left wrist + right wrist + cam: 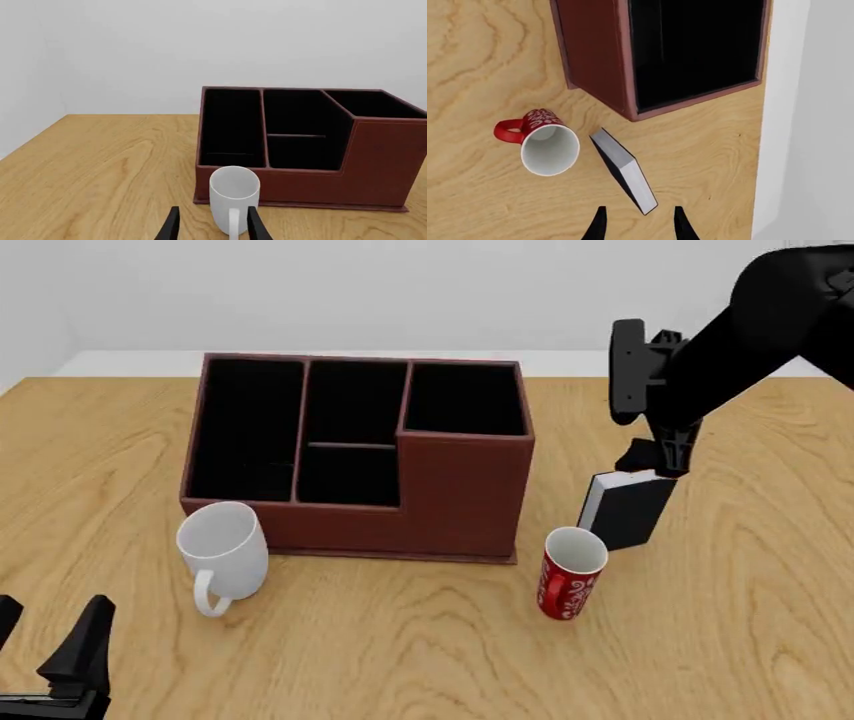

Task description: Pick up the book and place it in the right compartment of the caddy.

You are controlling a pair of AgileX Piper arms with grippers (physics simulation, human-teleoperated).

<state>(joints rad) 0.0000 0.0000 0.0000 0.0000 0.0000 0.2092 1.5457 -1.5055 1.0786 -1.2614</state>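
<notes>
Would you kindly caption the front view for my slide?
Right pincer poised above the upright book beside the caddy, red mug in front.

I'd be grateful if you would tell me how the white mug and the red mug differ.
The white mug is plain white; the red mug is red with white patterning. The white mug stands before the caddy at its left end, the red mug off its right front corner beside the book. Both stand upright, open-topped.

A white mug and a red mug stand well apart on the wooden surface; a pale wall rises behind.
</notes>
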